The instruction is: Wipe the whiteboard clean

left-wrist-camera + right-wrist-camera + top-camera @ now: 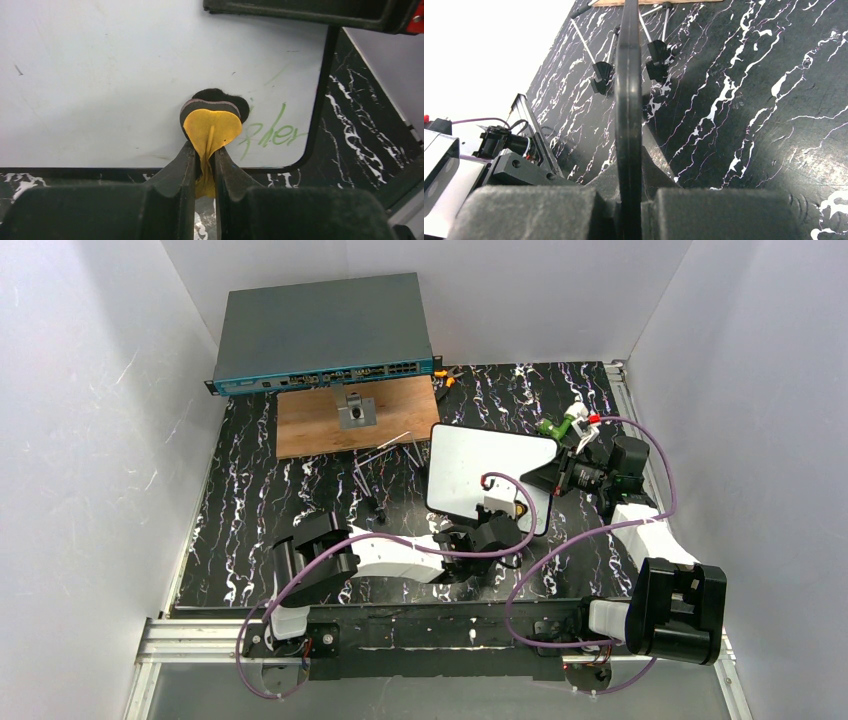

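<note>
The whiteboard (470,465) is held up above the black marbled table right of centre, with green handwriting (275,134) near one corner. My left gripper (497,510) is shut on a yellow eraser with a black felt pad (211,122), and the felt presses on the board just left of the writing. In the left wrist view the gripper (205,160) sits at the board's (100,75) near edge. My right gripper (553,475) is shut on the board's right edge. In the right wrist view the board (629,100) shows edge-on between that gripper's (629,200) fingers.
A grey-blue network switch (322,332) stands at the back. In front of it is a brown wooden panel (310,425) with a metal bracket (356,412). Thin rods with black clips (375,465) lie left of the board. A green-and-white object (562,423) lies behind the right gripper. White walls enclose the table.
</note>
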`<state>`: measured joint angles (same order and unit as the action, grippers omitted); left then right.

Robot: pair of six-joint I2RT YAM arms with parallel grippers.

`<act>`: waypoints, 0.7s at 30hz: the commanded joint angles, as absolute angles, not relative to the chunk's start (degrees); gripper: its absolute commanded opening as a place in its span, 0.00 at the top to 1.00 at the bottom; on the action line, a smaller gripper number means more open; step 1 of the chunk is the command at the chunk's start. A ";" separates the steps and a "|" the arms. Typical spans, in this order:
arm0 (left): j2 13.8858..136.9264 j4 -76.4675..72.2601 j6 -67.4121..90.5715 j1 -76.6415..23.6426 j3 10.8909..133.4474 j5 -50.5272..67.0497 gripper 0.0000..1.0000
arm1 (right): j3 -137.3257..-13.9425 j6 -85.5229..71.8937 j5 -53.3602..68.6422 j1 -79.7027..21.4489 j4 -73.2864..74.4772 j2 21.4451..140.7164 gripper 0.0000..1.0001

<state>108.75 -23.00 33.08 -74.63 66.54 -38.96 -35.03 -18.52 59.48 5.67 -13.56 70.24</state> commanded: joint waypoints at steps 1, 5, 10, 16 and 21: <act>107.79 -27.75 36.39 -75.37 67.94 -31.99 1.00 | -35.55 -25.90 68.09 4.36 -13.62 69.34 0.99; 108.36 -28.04 35.64 -75.80 68.85 -29.70 1.00 | -35.68 -25.17 68.00 4.35 -12.84 69.18 0.99; 107.17 -25.21 35.05 -75.74 67.48 -33.32 1.00 | -35.98 -24.27 68.01 4.31 -12.13 69.03 0.99; 106.79 -14.72 39.85 -72.91 65.55 -40.93 1.00 | -36.30 -22.91 68.09 4.31 -10.98 69.18 0.99; 105.44 -11.42 42.06 -69.65 62.82 -44.28 1.00 | -36.49 -22.35 67.94 4.33 -10.51 68.78 0.99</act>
